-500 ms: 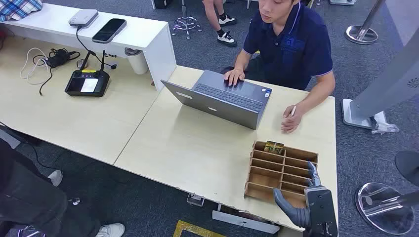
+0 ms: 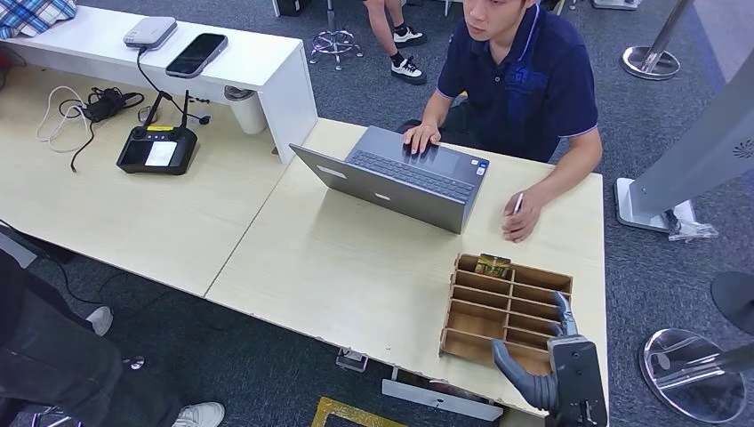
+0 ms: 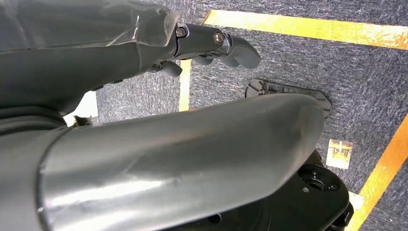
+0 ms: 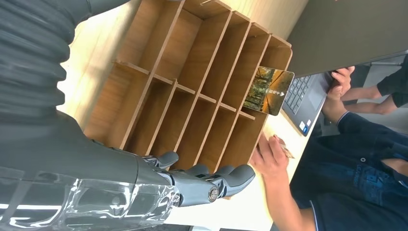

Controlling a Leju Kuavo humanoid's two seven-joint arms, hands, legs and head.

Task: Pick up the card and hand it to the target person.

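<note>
1. Right hand (image 2: 553, 356) at the near edge of the wooden organizer (image 2: 462, 313), fingers apart, holding nothing.
2. Left hand (image 3: 211, 45) hanging over carpet – empty, fingers loosely extended.
3. Card (image 2: 492, 265) toward 11 o'clock from the right hand, upright in a far-row compartment, long axis across the slot – right hand clearly nearer.
4. Card print (image 4: 268, 90): forest picture, small writing unreadable.
5. Person (image 2: 525, 80) seated at 12 o'clock across the counter (image 2: 356, 267), behind a laptop (image 2: 400, 178).

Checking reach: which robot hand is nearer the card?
Right. The right robot hand is at the rack's near edge, the card at its far end; the left robot hand hangs over carpet.
</note>
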